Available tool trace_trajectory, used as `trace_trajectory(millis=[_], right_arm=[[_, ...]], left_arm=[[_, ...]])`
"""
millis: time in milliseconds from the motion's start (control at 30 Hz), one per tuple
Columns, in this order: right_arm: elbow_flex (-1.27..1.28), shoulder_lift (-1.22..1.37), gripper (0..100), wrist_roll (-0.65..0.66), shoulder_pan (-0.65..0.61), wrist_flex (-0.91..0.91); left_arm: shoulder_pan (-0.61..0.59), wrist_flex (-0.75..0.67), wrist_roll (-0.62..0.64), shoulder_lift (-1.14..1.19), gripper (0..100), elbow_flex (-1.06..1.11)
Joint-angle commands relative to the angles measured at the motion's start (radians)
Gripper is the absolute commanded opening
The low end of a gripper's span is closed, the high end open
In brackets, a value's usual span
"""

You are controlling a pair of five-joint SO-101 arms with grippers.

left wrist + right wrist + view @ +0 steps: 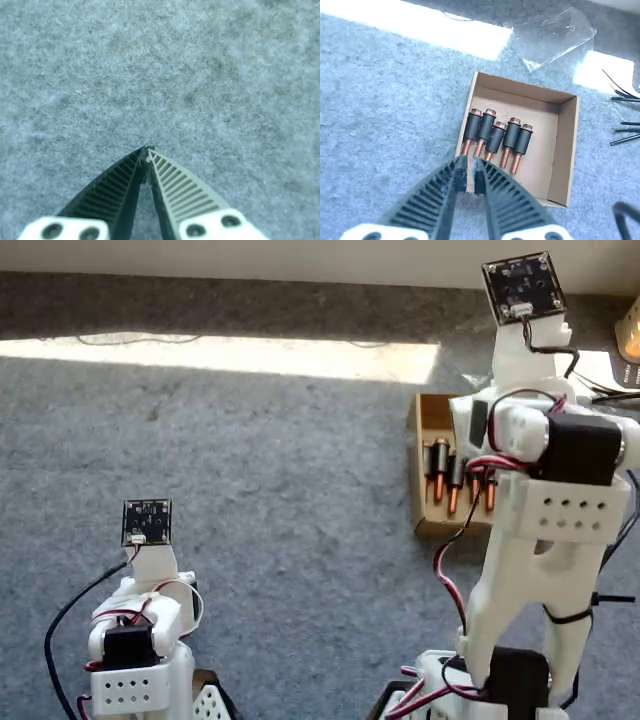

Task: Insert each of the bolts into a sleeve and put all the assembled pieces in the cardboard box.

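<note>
The cardboard box (567, 150) lies open on the grey carpet. Several assembled pieces (496, 137), copper bolts in black sleeves, lie side by side in it with their heads toward the far wall. My right gripper (470, 172) hovers above the box's near wall, shut with nothing between its fingers. In the high view the box (435, 415) and the assembled pieces (455, 480) sit at the right, partly hidden by the right arm (550, 490). My left gripper (147, 152) is shut and empty over bare carpet, and the left arm (140, 630) is folded at the front left.
A clear plastic bag (552, 32) lies on the carpet beyond the box. Black cable ties (625, 115) lie beside the box. A sunlit strip (230, 352) crosses the far carpet. Bare grey carpet (280, 510) spreads between the two arms.
</note>
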Motion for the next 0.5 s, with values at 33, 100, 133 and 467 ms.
trace_trajectory(millis=[33,100,133,467], right_arm=[[0.012,-0.117,0.5,0.005,-0.008,0.024],[0.07,-0.176,0.5,0.005,-0.01,0.024],[0.102,-0.209,0.5,0.005,-0.01,0.024],[0.46,-0.593,0.5,0.005,-0.01,-0.053]], left_arm=[[-0.01,0.009,0.0,-0.004,1,0.022],[-0.01,0.009,0.0,-0.004,1,0.022],[-0.01,0.009,0.0,-0.004,1,0.022],[-0.01,0.009,0.0,-0.004,1,0.022]])
